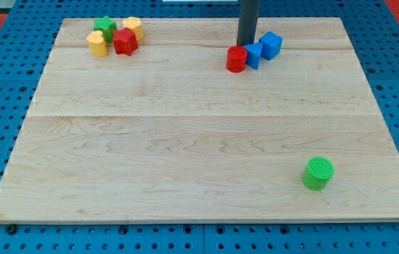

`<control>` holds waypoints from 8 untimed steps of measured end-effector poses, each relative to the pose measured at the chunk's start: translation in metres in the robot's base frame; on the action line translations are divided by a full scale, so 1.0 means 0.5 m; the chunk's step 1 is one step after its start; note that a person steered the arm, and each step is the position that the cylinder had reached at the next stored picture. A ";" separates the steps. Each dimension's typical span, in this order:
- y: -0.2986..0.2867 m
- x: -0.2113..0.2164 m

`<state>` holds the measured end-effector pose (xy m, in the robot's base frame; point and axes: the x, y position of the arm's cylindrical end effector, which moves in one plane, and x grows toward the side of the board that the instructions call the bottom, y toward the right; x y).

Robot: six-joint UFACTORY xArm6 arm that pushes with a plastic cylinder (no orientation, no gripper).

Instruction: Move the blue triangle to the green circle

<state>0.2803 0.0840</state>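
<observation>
Blue triangle (253, 55) has not started its trip: it sits near the far edge of the board, right of centre, well apart from its goal. Judged progress: essentially none, the whole push is left.

Near to far:

- Green circle (318, 173), a ribbed cylinder, stands alone near the near right corner of the wooden board (185, 155). Nothing touches it.
- The board between the green circle and the far cluster carries no blocks, so the path toward the near edge looks open.
- Far edge, right of centre: a tight group of three. Red cylinder (236, 59) on the view's left, the blue triangle in the middle touching it, and a blue cube (271, 44) touching on the view's right and slightly farther back.
- My tip (246, 44) comes down just behind this group, at the far side of the red cylinder and the blue triangle. The rod has no jaws; it grips nothing. Whether it actually touches a block I cannot tell, since the blocks hide its very end.
- Far left corner: a separate cluster of a green star (104, 28), a red star-like block (125, 41), a yellow block (97, 43) and a second yellow block (133, 27). Well away from the route.

Obstacle note: the red cylinder and blue cube flank the target closely. My judgement is that a push toward the near right corner risks dragging one of them along; the triangle likely needs separating first.
</observation>
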 end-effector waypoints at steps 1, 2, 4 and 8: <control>0.007 0.099; 0.039 0.108; 0.090 0.097; 0.180 0.205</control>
<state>0.3829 0.1741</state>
